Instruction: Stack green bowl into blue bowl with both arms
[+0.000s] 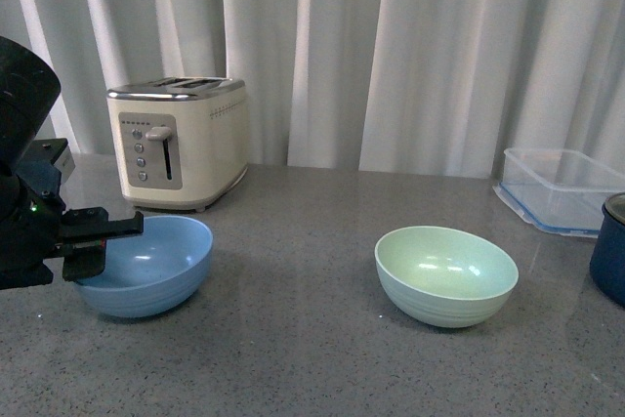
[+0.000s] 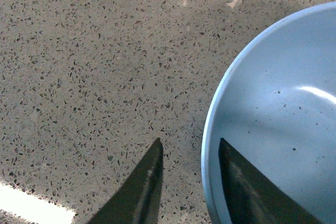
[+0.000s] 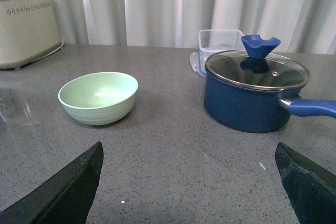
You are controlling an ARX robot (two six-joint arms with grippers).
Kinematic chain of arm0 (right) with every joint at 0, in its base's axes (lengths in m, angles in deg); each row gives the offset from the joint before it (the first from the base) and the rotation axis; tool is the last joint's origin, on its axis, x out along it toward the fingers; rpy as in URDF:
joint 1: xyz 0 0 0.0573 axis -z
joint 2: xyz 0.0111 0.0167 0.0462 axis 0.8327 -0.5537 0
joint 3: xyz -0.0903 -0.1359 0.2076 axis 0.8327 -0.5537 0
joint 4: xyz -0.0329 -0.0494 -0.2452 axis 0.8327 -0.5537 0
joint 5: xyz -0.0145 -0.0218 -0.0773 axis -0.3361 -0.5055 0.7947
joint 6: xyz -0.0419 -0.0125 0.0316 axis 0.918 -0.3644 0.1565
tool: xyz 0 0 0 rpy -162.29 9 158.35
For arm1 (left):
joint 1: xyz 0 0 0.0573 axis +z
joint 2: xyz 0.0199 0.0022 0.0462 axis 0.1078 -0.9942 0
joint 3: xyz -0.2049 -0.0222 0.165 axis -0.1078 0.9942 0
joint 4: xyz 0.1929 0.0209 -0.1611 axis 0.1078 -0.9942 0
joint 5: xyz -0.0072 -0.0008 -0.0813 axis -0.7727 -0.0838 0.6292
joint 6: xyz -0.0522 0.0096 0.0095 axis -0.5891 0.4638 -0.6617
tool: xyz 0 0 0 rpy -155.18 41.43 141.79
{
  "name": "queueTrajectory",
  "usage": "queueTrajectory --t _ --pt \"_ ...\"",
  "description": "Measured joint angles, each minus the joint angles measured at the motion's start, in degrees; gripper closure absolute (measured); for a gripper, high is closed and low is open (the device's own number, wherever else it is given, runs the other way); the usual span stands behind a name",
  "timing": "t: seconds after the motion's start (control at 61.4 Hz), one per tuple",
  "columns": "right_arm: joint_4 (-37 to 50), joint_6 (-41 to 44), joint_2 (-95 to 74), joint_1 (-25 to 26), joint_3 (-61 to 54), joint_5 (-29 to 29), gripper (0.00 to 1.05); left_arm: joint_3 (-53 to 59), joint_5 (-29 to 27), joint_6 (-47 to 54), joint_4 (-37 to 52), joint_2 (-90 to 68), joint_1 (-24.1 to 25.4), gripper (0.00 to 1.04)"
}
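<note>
Because the green bowl point(image 1: 446, 275) looks light, stiff and smooth, a pinch over its thin rim should lift it best; it sits empty, right of the middle of the bench point(image 1: 293, 358), well apart from the blue bowl point(image 1: 156, 266) toward the left side. The left gripper point(image 2: 190, 142) stands a little open across the blue bowl's rim, and that bowl holds only tiny dark specks. The right gripper point(image 3: 188, 145) is spread wide, holding nothing.
</note>
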Motion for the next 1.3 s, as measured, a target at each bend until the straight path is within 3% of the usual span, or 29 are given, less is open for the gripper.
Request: queueTrajectory --t 0.196,0.505,0.929,1.304 --pt "0.0 0.0 0.0 0.0 0.0 0.0 0.1 -0.22 0.2 -1.81 -0.09 0.09 0.0 1.01" --pt "0.0 0.0 0.0 0.0 0.0 0.0 0.1 -6.14 1.11 -5.33 -3.37 2.36 -2.58 1.01" --pt "0.0 0.0 0.0 0.0 0.0 0.0 0.1 -14.82 0.57 -9.01 -6.91 -1.79 -14.21 1.01" --pt "0.0 0.0 0.0 0.0 0.0 0.0 0.1 -19.96 -0.85 -8.92 -7.72 -7.89 -16.9 1.01"
